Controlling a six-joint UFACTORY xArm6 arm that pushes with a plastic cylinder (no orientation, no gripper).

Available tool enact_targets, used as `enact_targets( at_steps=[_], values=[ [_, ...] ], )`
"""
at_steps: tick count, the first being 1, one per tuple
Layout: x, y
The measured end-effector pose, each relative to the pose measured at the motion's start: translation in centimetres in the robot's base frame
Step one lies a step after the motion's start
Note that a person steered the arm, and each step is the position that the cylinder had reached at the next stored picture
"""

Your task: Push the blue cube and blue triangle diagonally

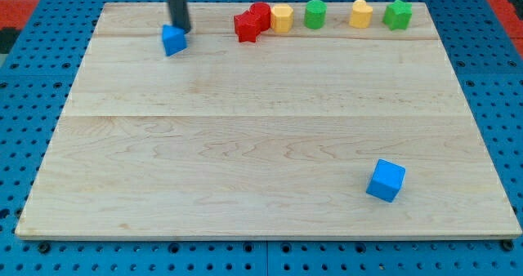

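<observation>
Camera view: my tip (181, 28), a plain dark rod end with no claw to clench or release, touches the blue triangle (173, 41) near the wooden board's (245, 145) top left. Blue cube (385, 180) sits well apart, lower right. Red, yellow and green blocks line the top edge.

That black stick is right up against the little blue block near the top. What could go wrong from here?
My tip sits just above the blue triangle, close to the board's top edge. If I push off-centre, the triangle may spin and slip aside. A push toward the view's right might bump the red blocks. The blue cube lies far away, so lining them up will probably take several pushes.
</observation>
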State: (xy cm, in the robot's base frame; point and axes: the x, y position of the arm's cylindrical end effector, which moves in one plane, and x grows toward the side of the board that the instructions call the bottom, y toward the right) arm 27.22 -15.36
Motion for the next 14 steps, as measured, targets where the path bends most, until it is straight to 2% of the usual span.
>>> enact_targets(
  at_steps=[2,3,4,5,6,7,8,11,12,13,14],
  values=[
    [2.1,-5.3],
    [6.1,2.9],
    [8.8,8.4],
    [8.7,9.5],
    [10.6,6.1],
    [12.9,6.9],
    [14.9,12.8],
    [15.7,16.2],
    [20.7,16.8],
    [28.8,23.1],
    [29.5,25.2]
  ],
)
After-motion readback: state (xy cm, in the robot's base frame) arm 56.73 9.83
